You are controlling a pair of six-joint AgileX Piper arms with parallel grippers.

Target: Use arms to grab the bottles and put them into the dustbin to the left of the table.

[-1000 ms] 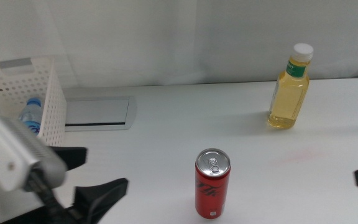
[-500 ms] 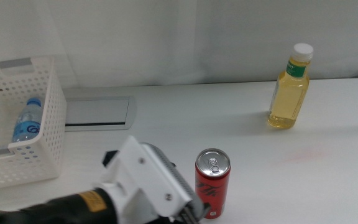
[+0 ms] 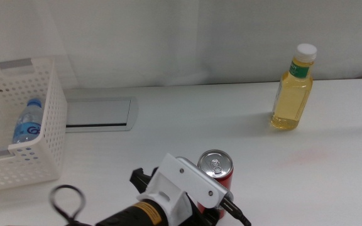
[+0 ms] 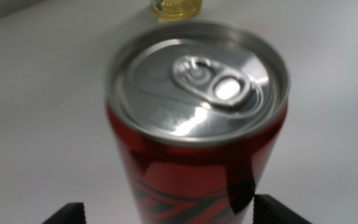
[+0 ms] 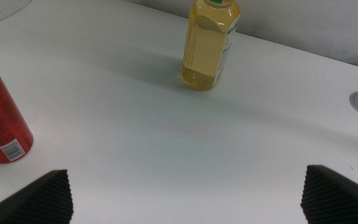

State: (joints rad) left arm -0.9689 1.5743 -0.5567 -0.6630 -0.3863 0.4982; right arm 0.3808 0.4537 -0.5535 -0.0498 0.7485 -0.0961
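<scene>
Your yellow bottle stands upright, cap up, far right on the table. The water bottle leans in the dustbin. Left gripper, jaws spread, straddles an upright red can; right gripper waits released.

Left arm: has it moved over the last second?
Yes. The left gripper swung from beside the dustbin rightward to the red can, its open jaws now flanking the can.
</scene>
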